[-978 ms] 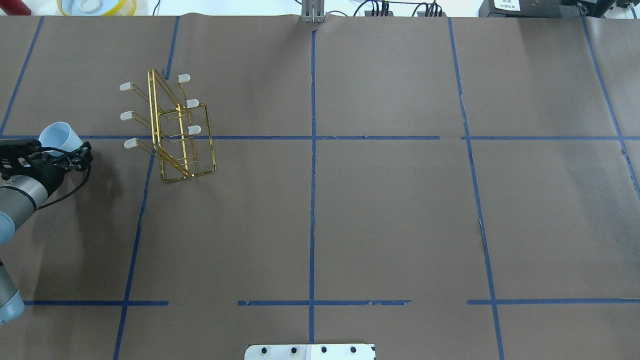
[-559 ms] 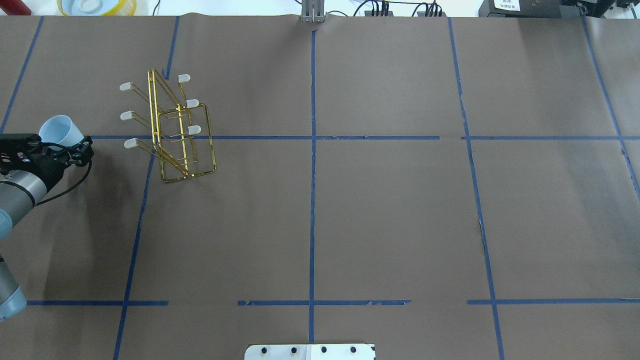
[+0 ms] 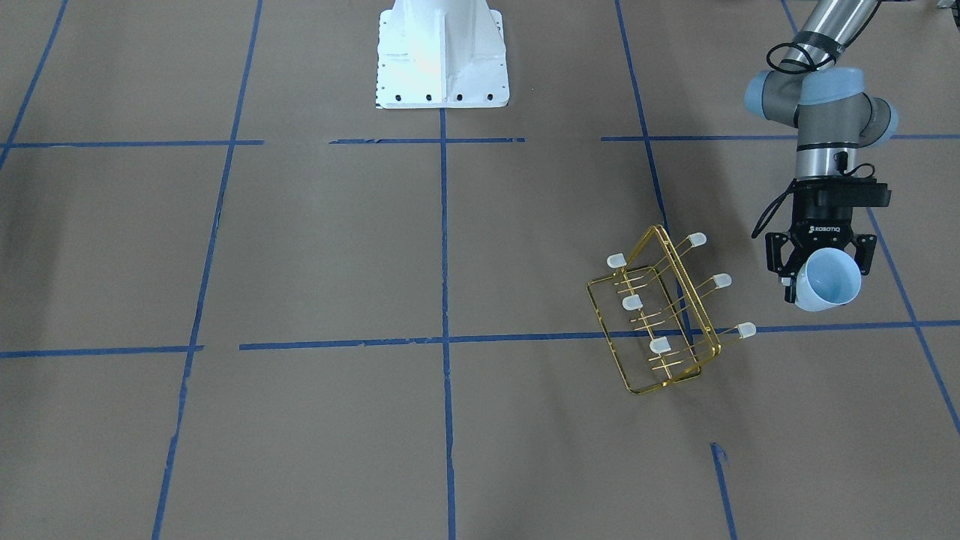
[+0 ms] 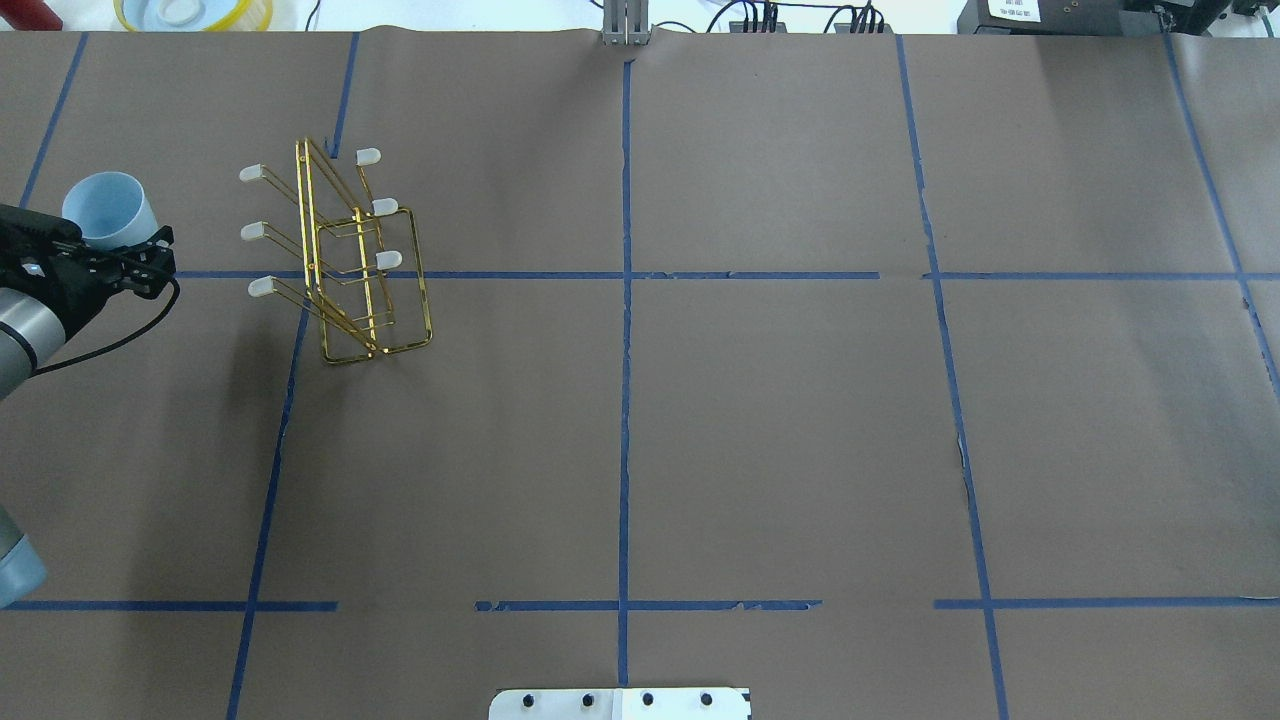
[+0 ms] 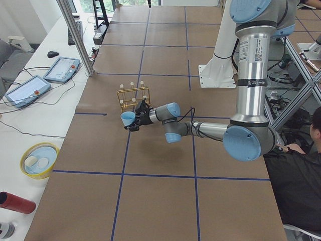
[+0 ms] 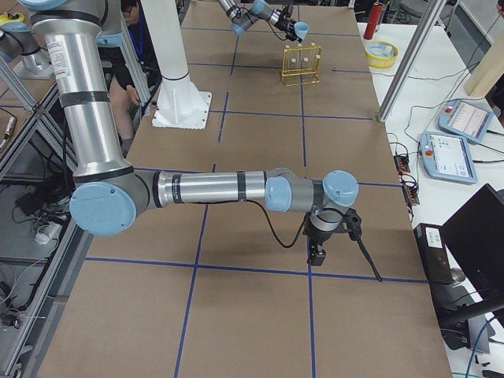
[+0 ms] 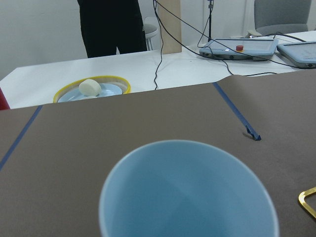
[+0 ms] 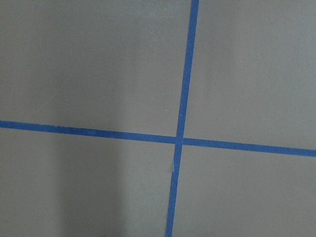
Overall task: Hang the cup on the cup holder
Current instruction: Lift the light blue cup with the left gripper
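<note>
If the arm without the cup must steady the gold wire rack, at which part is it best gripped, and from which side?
Probably the top bar of the cup holder, approached from straight above and closing across the thin wire. The capped prongs stick out on both long sides, so a sideways approach would likely knock them.

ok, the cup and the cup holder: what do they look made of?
The cup: probably plastic. It is pale blue with a smooth matte surface, a thin even wall and no glaze shine.
The cup holder: thin metal wire with a glossy gold finish that glints. Plating or paint, can't tell.
The prong caps: translucent white, likely soft plastic or silicone.
</note>
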Tool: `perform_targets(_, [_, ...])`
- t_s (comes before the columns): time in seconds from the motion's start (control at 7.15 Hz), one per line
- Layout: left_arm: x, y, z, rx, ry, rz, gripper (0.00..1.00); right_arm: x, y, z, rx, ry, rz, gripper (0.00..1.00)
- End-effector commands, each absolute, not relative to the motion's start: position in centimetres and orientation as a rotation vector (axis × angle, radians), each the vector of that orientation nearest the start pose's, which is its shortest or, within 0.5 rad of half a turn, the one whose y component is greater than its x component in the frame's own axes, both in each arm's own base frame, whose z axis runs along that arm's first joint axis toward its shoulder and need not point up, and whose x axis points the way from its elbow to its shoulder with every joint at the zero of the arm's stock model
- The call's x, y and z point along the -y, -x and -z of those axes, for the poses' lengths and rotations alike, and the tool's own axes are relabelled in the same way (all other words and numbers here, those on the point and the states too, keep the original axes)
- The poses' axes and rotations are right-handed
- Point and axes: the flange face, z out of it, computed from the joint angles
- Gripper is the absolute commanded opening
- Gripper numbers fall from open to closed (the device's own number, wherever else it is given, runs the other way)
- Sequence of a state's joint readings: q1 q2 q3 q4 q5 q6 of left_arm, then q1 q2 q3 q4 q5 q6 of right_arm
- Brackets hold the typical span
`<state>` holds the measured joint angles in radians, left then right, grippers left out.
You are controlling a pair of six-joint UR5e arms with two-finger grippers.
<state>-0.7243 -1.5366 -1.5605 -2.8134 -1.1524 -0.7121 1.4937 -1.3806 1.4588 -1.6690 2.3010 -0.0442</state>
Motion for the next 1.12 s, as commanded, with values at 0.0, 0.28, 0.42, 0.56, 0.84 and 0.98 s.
perform_targets(0.0, [45.3, -23.0, -51.1, -0.422, -1.128, -0.016, 0.03, 57.3, -2.3, -62.5, 0.73, 0.031, 0.108, 1.0])
perform_targets(0.28, [44.6, -22.2, -49.0, -0.335, -1.134, -0.124, 0.0, 57.3, -2.3, -62.5, 0.73, 0.031, 0.108, 1.0])
perform_targets(0.42, [44.5, -21.8, -47.5, -0.253, -1.172, -0.222, 0.0, 57.3, -2.3, -62.5, 0.73, 0.031, 0.108, 1.0])
perform_targets(0.56, [44.5, -20.8, -47.0, -0.109, -1.217, -0.275, 0.0, 57.3, -2.3, -62.5, 0.73, 0.031, 0.107, 1.0])
perform_targets(0.84, [44.5, -19.8, -46.9, 0.157, -1.242, -0.413, 0.0, 57.3, -2.3, -62.5, 0.73, 0.031, 0.108, 1.0])
perform_targets(0.98, [44.0, -20.6, -46.6, 0.281, -1.234, -0.469, 0.0, 57.3, -2.3, -62.5, 0.73, 0.031, 0.108, 1.0])
